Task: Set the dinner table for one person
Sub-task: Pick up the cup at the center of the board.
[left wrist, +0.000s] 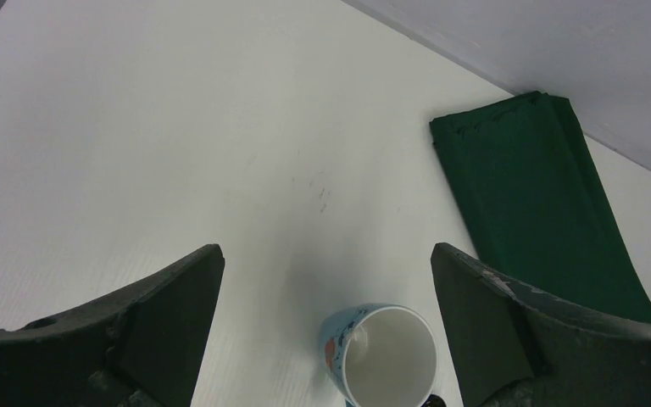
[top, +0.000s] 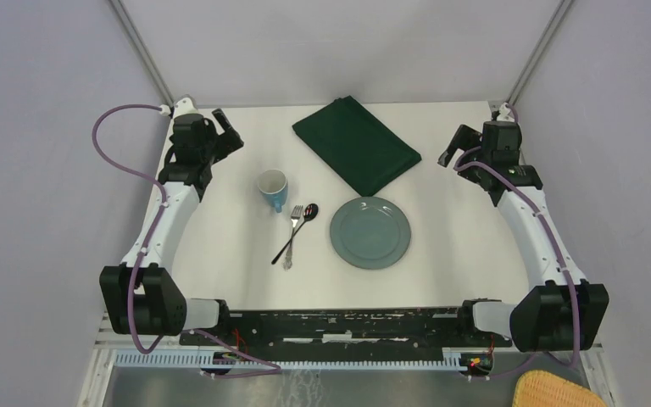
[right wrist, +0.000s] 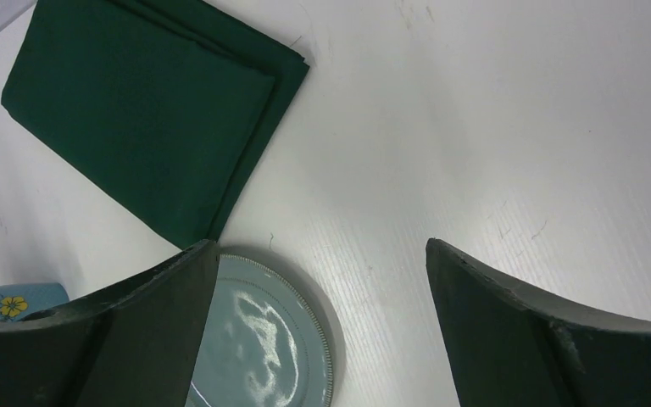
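Note:
The white dinner table (top: 466,254) carries a grey-blue plate (top: 370,232) near its middle. Left of the plate lie a fork (top: 292,235) and a dark spoon (top: 305,219), crossed. A blue mug (top: 273,188) with a white inside stands further left. A folded dark green cloth (top: 356,142) lies at the back. My left gripper (top: 227,129) hovers open at the back left, with the mug (left wrist: 381,356) low between its fingers in the left wrist view. My right gripper (top: 451,151) hangs open at the back right, to the right of the plate (right wrist: 263,343) and the cloth (right wrist: 148,114).
Grey walls close the table at the back and sides. A yellow woven basket (top: 559,392) sits off the table at the near right corner. The arms' black base rail (top: 339,326) runs along the near edge.

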Available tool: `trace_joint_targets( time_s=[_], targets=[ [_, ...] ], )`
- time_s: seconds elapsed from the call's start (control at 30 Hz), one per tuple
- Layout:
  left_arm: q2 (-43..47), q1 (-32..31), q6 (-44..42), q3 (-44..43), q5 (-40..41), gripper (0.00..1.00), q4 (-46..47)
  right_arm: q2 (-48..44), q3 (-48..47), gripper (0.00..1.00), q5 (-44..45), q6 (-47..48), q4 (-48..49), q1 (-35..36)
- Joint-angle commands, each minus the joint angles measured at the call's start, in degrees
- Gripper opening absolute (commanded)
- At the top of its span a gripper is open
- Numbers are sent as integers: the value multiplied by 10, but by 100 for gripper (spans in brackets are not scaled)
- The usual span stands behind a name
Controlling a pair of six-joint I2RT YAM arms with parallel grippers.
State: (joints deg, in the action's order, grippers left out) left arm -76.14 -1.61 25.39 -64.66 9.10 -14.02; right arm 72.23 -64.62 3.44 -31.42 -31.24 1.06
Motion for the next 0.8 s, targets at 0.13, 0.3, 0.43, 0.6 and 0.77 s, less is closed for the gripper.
trace_joint_targets(
  time_s=[0.13, 0.3, 0.43, 0.6, 0.77],
  targets=[
    [17, 1, -21, -3, -3, 100, 24, -23, 5, 98, -5, 4, 27, 0],
    [17, 1, -10, 1, 3, 100, 37, -42, 21, 98, -25, 7, 53, 0],
    [28, 2, -16, 23, -21, 100, 79, -46, 20, 98, -24, 17, 53, 1],
    [14, 1, -60, 0, -77, 100, 57, -52, 24, 98, -8, 18, 43, 1],
    [-10, -4, -80, -16, -127, 100, 42, -58, 41, 98, -9, 12, 51, 1]
  ],
)
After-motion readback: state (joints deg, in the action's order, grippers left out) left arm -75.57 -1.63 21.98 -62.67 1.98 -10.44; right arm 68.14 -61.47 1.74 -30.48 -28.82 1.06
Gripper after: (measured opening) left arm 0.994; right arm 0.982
